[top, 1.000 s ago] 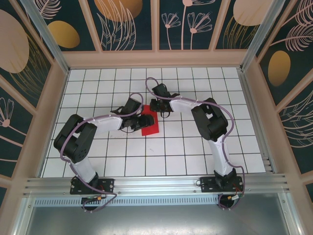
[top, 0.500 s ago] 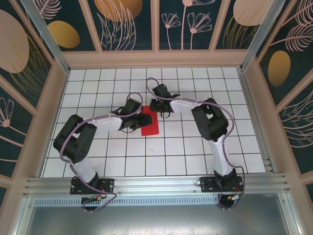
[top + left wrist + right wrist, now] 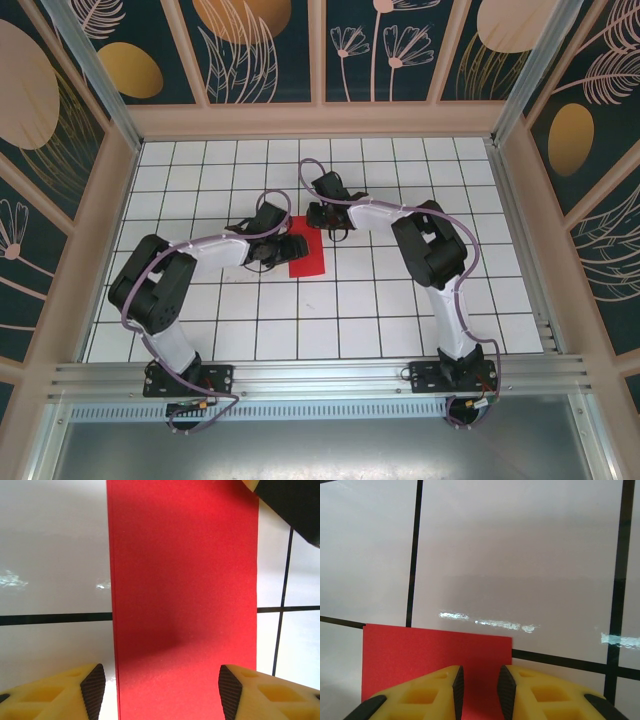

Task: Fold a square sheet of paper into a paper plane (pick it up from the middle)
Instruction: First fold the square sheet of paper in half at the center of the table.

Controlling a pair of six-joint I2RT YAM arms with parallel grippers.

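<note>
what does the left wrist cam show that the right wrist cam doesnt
Left wrist: the red paper as a long strip running up the view, its left edge looking doubled as if folded, with the left gripper fingertips set wide apart at its near end. Right wrist: the paper's end edge with both corners, and the right gripper fingers nearly together above it. Both: the paper lying flat on the white gridded table.

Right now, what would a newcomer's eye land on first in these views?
The bright red paper, a flat rectangle mid-way across the white grid table. The left gripper straddles one long edge, jaws wide; the right gripper, jaws narrowly parted, sits over its far edge.
</note>
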